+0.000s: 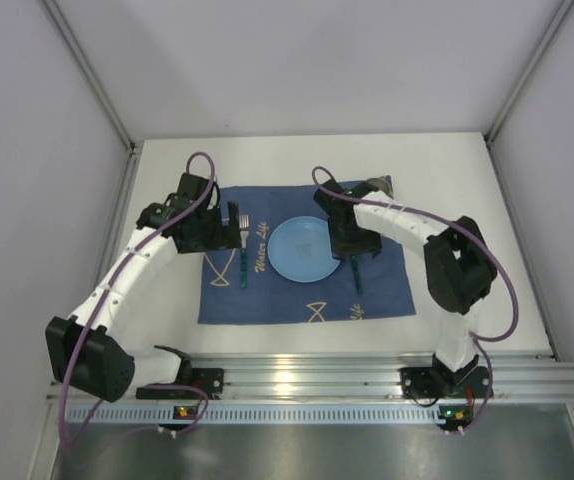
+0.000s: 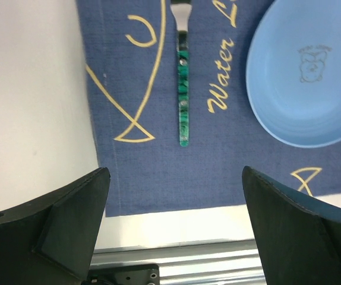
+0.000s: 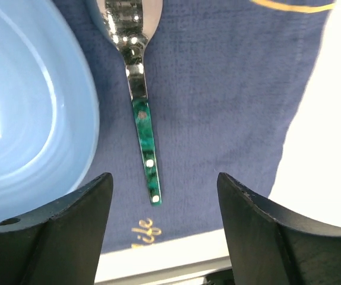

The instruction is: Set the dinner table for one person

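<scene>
Near edge: aluminium rail [image 1: 367, 375] carries the 2 arm bases. Just past it the dinner table [image 1: 447, 170], plain white, spreads under everything, and the dark blue cloth [image 1: 277, 300] with yellow fish drawings and script lies flat on it near the middle. Left gripper [image 1: 212, 235] hangs over the cloth's left part; in the left wrist view the left gripper [image 2: 175, 172] has its 2 fingers [image 2: 69, 225] wide apart with nothing between them, only cloth [image 2: 152, 172], white table [image 2: 28, 89] and a strip of rail [image 2: 176, 261] below. Fork [image 1: 244, 245] lies on the cloth left of the plate, apart from it, green handle toward the near edge, tines toward the far edge; same fork [image 2: 183, 89] runs straight up the left wrist view. Light blue round plate [image 1: 302, 250] sits about mid-cloth, nothing on it, faint stamp in its well [image 2: 307, 77]. Right gripper [image 1: 347, 245] hangs just right of the plate; in its wrist view the right gripper [image 3: 164, 178] is also spread and holds nothing. Spoon [image 3: 141, 113] lies on the cloth [image 3: 218, 107] just beside the plate rim [image 3: 28, 107], green handle toward the near edge, shiny bowl toward the far edge; the top view shows only its handle [image 1: 357, 275]. White table [image 3: 331, 148] shows past the cloth's right edge. A small grey object [image 1: 377, 184] at the cloth's far right corner is too unclear to identify.
</scene>
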Motion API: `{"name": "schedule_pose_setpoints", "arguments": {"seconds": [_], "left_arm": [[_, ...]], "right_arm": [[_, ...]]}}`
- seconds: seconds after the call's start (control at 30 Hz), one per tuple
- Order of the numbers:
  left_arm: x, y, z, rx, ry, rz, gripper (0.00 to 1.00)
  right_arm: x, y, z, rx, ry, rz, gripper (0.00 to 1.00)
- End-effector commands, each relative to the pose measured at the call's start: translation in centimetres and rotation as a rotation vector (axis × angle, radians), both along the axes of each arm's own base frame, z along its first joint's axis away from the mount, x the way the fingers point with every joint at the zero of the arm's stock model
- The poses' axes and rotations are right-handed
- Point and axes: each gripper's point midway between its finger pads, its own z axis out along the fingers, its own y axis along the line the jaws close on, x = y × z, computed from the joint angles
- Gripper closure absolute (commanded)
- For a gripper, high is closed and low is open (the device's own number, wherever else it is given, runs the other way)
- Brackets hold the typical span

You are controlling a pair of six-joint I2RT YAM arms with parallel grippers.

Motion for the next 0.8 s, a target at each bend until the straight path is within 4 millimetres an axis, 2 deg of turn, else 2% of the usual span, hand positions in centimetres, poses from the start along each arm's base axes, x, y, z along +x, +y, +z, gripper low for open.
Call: {"name": "schedule_pose_setpoints", "arguments": {"seconds": [0.0,0.03,0.07,0.13,0.17,0.2,0.23,0.27,0.3,0.33,0.37,0.4,0.43,0.47,0.5,0.53,0.57,0.6,0.63,0.67,0.7,0.73,0.77], "left_arm": [[2.2,1.9,1.9,0.088,-0.079,0.053,0.02],[2.5,2.5,2.1,0.107,-0.095,0.074,0.02],[3.2,3.4,2.7,0.134,-0.131,0.106,0.02],[4.0,4.2,4.3,0.145,-0.2,0.129,0.03],[4.1,4.7,5.9,0.144,-0.252,0.151,0.02],[4.8,5.1,7.9,0.152,-0.319,0.179,0.03],[5.1,5.5,8.8,0.167,-0.349,0.191,0.03],[4.9,6.2,10.4,0.171,-0.407,0.219,0.03],[5.5,6.8,11.1,0.179,-0.482,0.259,0.03],[5.7,7.0,11.9,0.171,-0.553,0.266,0.03],[5.4,7.2,12.7,0.153,-0.626,0.275,0.03],[4.9,7.5,13.1,0.106,-0.762,0.298,0.03],[4.3,7.6,12.9,0.1,-0.826,0.277,0.04],[3.5,7.7,8.6,0.119,-0.801,0.256,0.05],[2.2,8.0,10.2,0.076,-0.917,0.263,0.07],[1.9,8.0,11.2,0.069,-1.017,0.248,0.07],[1.5,8.3,7.6,0.104,-0.996,0.239,0.06],[1.0,9.0,7.1,0.13,-1.027,0.252,0.04],[0.5,9.5,8.2,0.121,-1.118,0.285,0.02],[0.4,9.9,7.4,0.149,-1.131,0.285,0.02],[0.3,9.9,4.2,0.188,-1.099,0.259,0.02],[0.6,10.0,3.1,0.209,-1.1,0.248,0.02],[0.8,10.2,2.1,0.196,-1.122,0.278,0.01]], "right_arm": [[0.5,-0.2,5.9,0.09,-0.145,-0.017,0.29],[0.4,0.0,6.7,0.113,-0.161,-0.008,0.28],[0.6,0.0,8.8,0.152,-0.217,0.011,0.27],[1.0,0.0,11.5,0.194,-0.298,0.046,0.25],[1.3,0.0,14.7,0.249,-0.395,0.049,0.24],[1.5,-0.4,16.6,0.266,-0.458,0.039,0.22],[1.9,-1.2,18.7,0.263,-0.542,0.023,0.18],[1.5,-2.0,21.8,0.308,-0.639,0.005,0.15],[2.0,-2.1,23.9,0.348,-0.728,-0.009,0.0],[2.1,-2.7,24.6,0.356,-0.785,-0.031,0.0],[1.3,-3.5,26.7,0.407,-0.87,-0.055,0.0],[1.9,-3.4,28.4,0.47,-0.961,-0.08,0.0],[1.8,-3.9,26.7,0.455,-0.968,-0.099,0.0],[1.2,-4.4,27.3,0.483,-1.011,-0.114,0.0],[1.3,-4.4,26.7,0.493,-1.022,-0.125,0.0],[1.4,-4.3,24.6,0.491,-1.004,-0.133,0.0],[1.3,-4.2,23.5,0.484,-0.987,-0.126,0.0],[1.2,-4.0,22.5,0.474,-0.962,-0.104,0.0],[0.8,-3.4,20.5,0.463,-0.906,-0.045,0.0],[0.5,-3.0,19.7,0.464,-0.876,-0.014,0.0],[0.2,-2.8,19.0,0.47,-0.851,0.005,0.0],[-0.3,-2.3,17.9,0.488,-0.816,0.015,0.0],[-0.6,-2.5,17.7,0.497,-0.808,0.006,0.0]]}}
